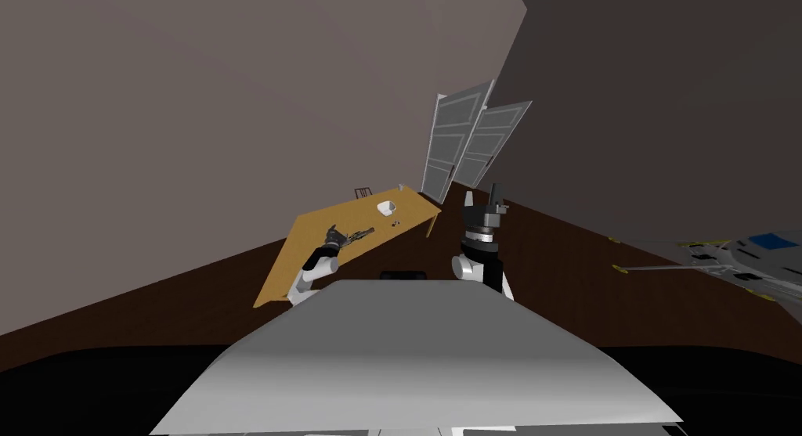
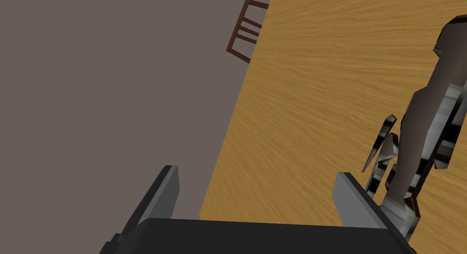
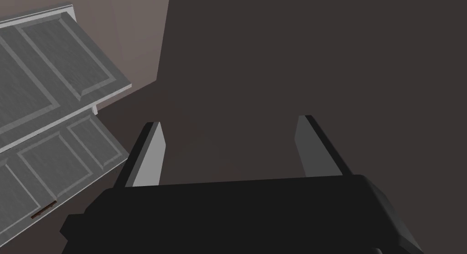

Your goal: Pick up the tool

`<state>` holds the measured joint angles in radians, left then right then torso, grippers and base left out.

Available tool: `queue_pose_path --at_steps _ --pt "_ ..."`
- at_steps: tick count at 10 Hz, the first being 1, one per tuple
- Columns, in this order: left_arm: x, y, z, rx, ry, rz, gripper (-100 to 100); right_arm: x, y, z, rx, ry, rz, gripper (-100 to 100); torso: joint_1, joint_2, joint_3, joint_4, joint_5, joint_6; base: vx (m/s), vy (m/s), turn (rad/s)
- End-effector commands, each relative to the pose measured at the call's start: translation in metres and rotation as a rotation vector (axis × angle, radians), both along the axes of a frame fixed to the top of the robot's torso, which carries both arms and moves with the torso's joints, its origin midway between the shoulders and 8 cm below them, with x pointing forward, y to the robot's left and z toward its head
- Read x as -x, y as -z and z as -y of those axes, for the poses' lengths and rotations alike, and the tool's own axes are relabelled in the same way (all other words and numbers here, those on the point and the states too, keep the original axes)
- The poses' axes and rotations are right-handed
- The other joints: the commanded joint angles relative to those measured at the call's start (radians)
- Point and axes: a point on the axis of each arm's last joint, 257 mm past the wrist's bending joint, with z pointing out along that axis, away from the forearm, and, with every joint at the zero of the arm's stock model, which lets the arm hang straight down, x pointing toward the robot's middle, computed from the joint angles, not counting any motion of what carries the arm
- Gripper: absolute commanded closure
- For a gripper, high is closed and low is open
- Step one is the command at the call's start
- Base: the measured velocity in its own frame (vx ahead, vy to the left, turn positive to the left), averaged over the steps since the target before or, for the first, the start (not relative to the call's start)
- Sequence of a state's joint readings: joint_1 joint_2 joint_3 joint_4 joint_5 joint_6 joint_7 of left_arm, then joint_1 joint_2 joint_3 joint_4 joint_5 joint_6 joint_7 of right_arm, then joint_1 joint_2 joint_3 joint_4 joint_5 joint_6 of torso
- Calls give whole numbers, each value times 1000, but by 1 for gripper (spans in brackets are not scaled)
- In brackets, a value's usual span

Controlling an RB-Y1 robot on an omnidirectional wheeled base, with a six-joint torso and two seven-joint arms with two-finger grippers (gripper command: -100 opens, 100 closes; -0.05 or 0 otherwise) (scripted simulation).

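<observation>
L hand [image 2: 255, 171] released at bench [image 2: 319, 82]; tool [image 2: 424, 128] lies outside its fingers [image 2: 351, 196], 3 o'clock side. Closing now likely grabs air or shoves tool away. R hand [image 3: 228, 121] released.

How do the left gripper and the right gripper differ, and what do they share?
The left gripper is over the wooden table; the right gripper is held up beside the table, off it. The left gripper has the tool just outside one finger; the right gripper has nothing near its fingers. Both stand open, holding nothing.
</observation>
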<state>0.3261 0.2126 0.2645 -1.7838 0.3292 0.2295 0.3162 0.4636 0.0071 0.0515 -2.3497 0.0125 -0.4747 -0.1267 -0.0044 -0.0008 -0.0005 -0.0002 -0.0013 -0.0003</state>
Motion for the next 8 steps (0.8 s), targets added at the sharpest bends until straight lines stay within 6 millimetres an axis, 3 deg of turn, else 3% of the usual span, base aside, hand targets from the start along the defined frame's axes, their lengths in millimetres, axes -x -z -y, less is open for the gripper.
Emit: queue_pose_path --at_steps 1,2,5,8 --pt "2 18 -2 26 -13 -48 -100 0 0 0 0 0 0 0 0 0 0 0 0 0 34 -51 -107" --pt "12 36 -15 56 -42 -97 -100 0 0 0 0 0 0 0 1 0 0 0 0 0 36 -54 -252" --pt "26 62 -26 97 -70 -178 -100 0 0 0 0 0 0 0 1 1 0 0 0 0 35 -43 -129" --pt "54 98 -49 159 -129 -290 -100 0 0 0 0 0 0 0 2 1 0 0 0 -1 43 -40 -185"
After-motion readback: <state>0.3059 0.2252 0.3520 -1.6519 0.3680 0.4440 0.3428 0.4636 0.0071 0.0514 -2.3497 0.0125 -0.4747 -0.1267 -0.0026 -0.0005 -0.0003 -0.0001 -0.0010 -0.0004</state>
